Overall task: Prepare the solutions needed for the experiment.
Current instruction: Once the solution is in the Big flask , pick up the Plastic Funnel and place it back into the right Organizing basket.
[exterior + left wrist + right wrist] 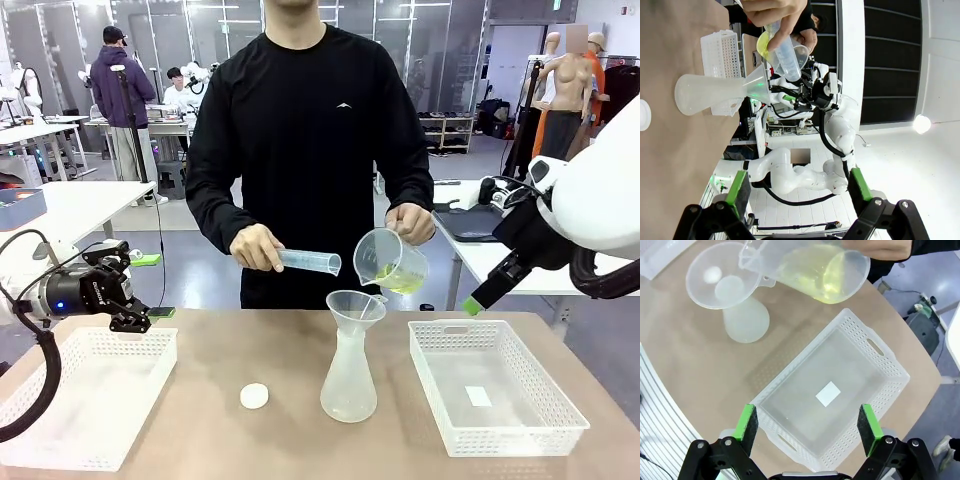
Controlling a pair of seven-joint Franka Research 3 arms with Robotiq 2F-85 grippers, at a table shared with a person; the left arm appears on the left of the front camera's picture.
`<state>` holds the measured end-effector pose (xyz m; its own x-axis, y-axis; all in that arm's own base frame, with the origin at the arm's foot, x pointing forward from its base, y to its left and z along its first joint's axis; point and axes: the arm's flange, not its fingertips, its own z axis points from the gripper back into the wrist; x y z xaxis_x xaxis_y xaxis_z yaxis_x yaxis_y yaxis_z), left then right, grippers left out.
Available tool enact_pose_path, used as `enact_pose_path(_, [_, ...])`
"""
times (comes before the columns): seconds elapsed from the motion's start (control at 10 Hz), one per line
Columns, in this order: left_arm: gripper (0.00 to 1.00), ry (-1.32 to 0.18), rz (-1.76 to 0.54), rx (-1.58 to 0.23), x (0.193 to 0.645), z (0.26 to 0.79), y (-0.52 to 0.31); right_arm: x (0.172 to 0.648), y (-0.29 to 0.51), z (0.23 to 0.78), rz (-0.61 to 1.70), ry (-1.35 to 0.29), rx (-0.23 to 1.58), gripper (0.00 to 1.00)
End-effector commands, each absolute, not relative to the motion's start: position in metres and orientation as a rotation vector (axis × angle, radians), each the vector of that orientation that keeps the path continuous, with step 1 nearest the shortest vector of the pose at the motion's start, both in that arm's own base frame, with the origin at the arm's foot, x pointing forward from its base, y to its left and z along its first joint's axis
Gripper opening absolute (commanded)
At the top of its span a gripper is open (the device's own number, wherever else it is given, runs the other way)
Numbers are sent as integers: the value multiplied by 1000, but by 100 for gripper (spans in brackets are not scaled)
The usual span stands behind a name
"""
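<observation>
The left tool (153, 286) hangs with its green-padded fingers apart and empty. It is well to the left of the frosted white conical flask (349, 385), above a white perforated plastic basket (90, 390) on the tabletop. The right tool (807, 424) is also spread and empty, up and to the right of the flask, over a second white basket (865, 365).

At the flask, a person's hand (412, 222) tips a clear plastic beaker (392, 258) just above the flared mouth. The pale yellow-green solution (815, 277) pools along the beaker's lowered side. The other hand (256, 247) holds a clear graduated cylinder (308, 262) up and left of the flask.

The step in hand looks like pouring the solution into the flask. The next move calls for a steady tilt with the spout kept over the mouth.
</observation>
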<state>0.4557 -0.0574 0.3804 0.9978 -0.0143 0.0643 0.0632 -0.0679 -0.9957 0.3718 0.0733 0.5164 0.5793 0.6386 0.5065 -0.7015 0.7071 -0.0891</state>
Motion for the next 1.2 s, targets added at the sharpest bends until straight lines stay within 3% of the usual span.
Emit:
enact_pose_path(0.0, [100, -35, -71, -1640, 455, 382, -57, 385, 60, 502, 711, -524, 275, 100])
enact_pose_path(0.4, [100, -35, -71, -1640, 455, 382, -57, 399, 8, 454, 301, -574, 814, 100])
enact_pose_path(0.7, [100, -35, -71, -1640, 455, 382, -57, 416, -2, 409, 156, -569, 1222, 100])
enact_pose_path(0.9, [100, -35, -71, -1640, 455, 382, -57, 425, 0, 390, 92, -517, 1336, 100])
enact_pose_path(1.1, [100, -35, -71, -1640, 455, 382, -57, 431, -1, 380, 91, -366, 1377, 100])
